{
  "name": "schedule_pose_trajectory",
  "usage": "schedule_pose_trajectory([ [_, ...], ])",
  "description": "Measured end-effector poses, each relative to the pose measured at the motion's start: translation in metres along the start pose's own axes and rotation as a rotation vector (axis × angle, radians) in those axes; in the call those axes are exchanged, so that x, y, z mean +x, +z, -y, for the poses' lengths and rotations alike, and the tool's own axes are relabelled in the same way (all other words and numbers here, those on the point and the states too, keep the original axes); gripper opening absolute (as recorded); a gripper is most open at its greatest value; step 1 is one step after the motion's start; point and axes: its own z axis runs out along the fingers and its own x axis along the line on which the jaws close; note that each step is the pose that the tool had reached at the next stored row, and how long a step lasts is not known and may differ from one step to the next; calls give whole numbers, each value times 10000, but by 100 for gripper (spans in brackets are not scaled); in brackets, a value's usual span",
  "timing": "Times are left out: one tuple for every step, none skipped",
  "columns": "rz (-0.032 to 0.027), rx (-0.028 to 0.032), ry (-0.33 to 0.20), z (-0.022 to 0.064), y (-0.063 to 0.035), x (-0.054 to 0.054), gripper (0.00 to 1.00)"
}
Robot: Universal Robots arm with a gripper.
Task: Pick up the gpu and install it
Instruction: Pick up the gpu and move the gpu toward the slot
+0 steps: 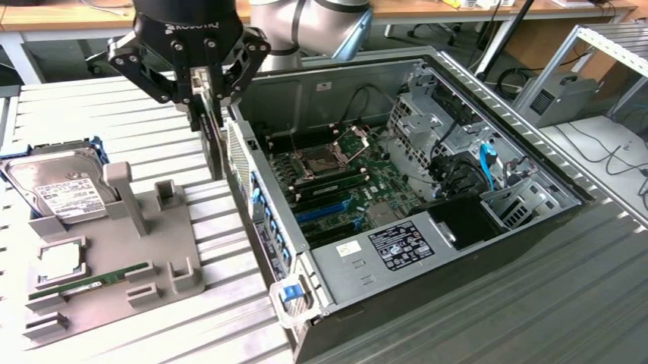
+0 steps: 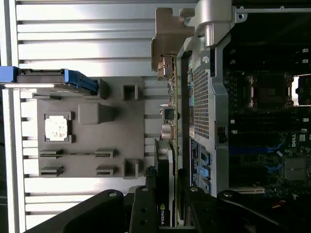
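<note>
Slatted metal counter (image 1: 486,318) carries an open computer case (image 1: 303,91) and a grey fixture (image 1: 152,243). Above the counter, between both, the fingers (image 2: 144,213) clamp the gpu (image 1: 215,148) upright, edge-on, its upper edge hidden by them

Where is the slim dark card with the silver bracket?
Exterior view: the gpu hangs upright in the gripper, between the grey fixture tray and the open computer case, just outside its wall.

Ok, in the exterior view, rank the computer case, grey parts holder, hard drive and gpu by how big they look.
1. computer case
2. grey parts holder
3. hard drive
4. gpu, seen edge-on, so it looks slimmest; its real size against the hard drive is unsure.
</note>
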Motion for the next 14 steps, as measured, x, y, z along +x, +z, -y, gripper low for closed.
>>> schedule_pose_trajectory([
  [0,0,-1,-3,4,-176,27],
  [1,0,-1,-4,6,-216,27],
  [-1,0,-1,-5,6,-250,27],
  [0,0,-2,-5,7,-275,27],
  [0,0,-1,-6,8,-307,27],
  [0,0,-1,-7,9,-342,27],
  [0,0,-1,-7,9,-373,27],
  [0,0,0,-8,10,-418,27],
  [0,0,-1,-9,11,-446,27],
  [0,0,-1,-10,12,-484,27],
  [0,0,-1,-10,13,-512,27],
  [0,0,-1,-11,14,-544,27],
  [0,0,-1,-12,15,-574,27],
  [0,0,0,-13,15,-607,27],
])
